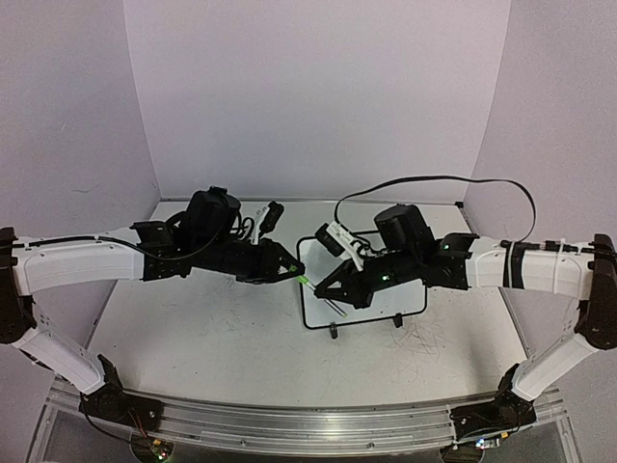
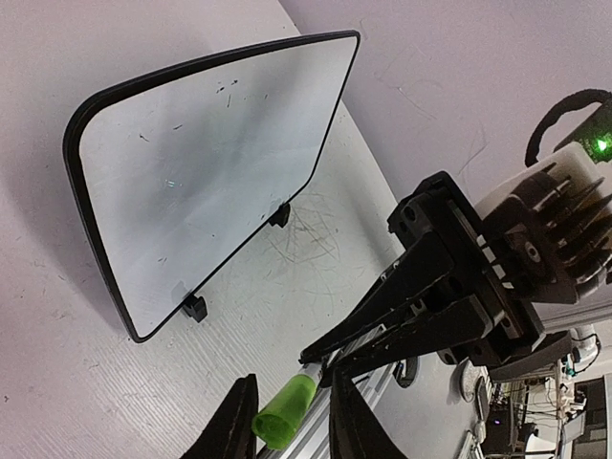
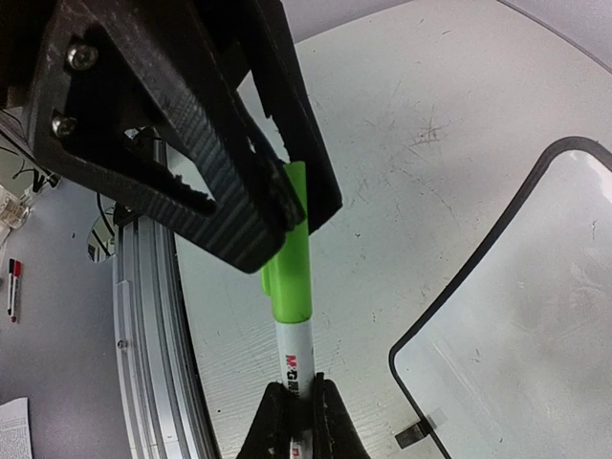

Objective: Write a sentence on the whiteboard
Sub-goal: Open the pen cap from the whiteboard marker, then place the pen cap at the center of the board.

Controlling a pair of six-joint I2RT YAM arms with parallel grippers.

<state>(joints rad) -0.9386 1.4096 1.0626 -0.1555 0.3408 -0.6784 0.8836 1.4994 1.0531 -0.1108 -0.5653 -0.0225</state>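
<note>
Whiteboard (image 1: pixel 410 294) lies on the desk (image 1: pixel 193 338) at the middle of my top view, just right of centre, with its two clip feet (image 1: pixel 334 331) at the near edge. Its glossy face shows me only a few small dark specks (image 2: pixel 228 88).

On the far left, the left arm (image 1: pixel 77 265) reaches in towards the middle. The left gripper (image 2: pixel 287 430) sits just off the board's left edge. Its jaws are drawn in narrow around a green cap (image 2: pixel 282 416). In the right wrist view both of its fingers (image 3: pixel 277 206) press on the cap's upper end, so I read it as holding the cap.

The cap is on the end of a white marker (image 3: pixel 292 359), which runs from one gripper to the other above the desk, beside the board's near left corner. The right gripper (image 3: pixel 298 406) is closed tight on the white barrel, a finger on each side just below the cap. The two grippers face each other tip to tip with only the capped end between them.

Faint grey scribbles (image 2: pixel 306 234) mark the desk just beside the right clip foot. On the right, the right arm (image 1: pixel 540 265) comes in over the board and hides part of its middle in the top view. A black cable (image 1: pixel 434 178) loops above it.
</note>
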